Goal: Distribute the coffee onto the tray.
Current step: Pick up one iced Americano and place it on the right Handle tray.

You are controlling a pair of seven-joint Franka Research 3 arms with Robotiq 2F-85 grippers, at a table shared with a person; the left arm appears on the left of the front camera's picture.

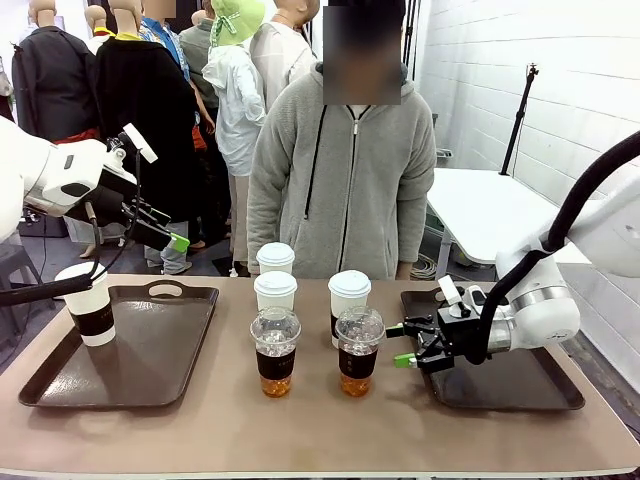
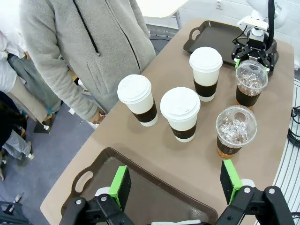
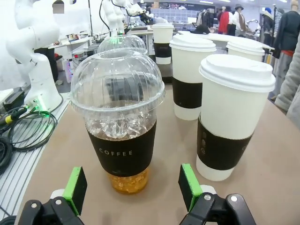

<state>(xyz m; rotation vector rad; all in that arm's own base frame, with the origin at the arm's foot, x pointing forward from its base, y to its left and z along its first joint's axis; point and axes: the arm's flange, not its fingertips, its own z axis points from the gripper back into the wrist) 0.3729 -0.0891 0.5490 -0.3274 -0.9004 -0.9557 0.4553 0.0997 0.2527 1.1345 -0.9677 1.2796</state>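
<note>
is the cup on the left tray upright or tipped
Upright: the white paper cup with dark brown sleeve stands on its base on the dark brown tray.

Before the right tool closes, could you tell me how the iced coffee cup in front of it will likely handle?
The iced coffee cup is clear plastic, so it probably flexes if squeezed hard. Ice and drink fill it past the sleeve, so likely heavy for its size. Tall on a narrow base, it may tip if pushed near the dome lid.
</note>
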